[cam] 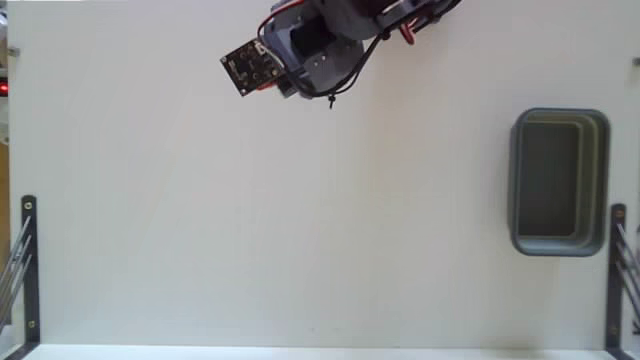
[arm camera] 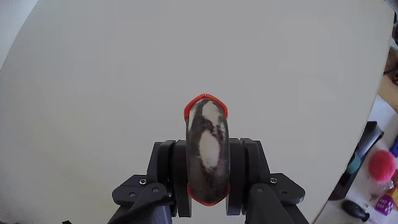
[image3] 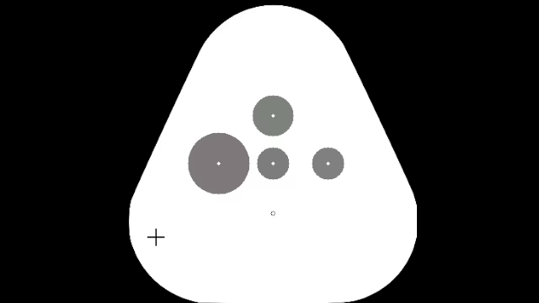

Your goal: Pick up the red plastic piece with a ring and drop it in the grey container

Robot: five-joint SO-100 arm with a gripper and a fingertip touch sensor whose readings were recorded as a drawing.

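One arm, one grey container and one red piece can be counted. In the fixed view the arm point(cam: 320, 45) enters from the top edge at about 12 o'clock, with a small dark circuit board at its left end; the gripper's fingertips are not visible there. The grey container point(cam: 560, 238) sits alone at about 3 o'clock, near the right edge, its long side running up and down and its inside bare. The white table point(cam: 250, 220) lies open between arm and container, and wide across the centre and left. Dark metal brackets stand at the lower left and lower right corners.

In the wrist view the gripper point(arm camera: 208, 180) is clenched on the red plastic piece with a ring point(arm camera: 207, 149), which stands upright between the two dark fingers point(arm camera: 168, 168). The piece shows a mottled grey-and-white face with a thin red edge at top and bottom. It is held over bare table, well apart from the container.

No brand, label or readable writing shows in either view.
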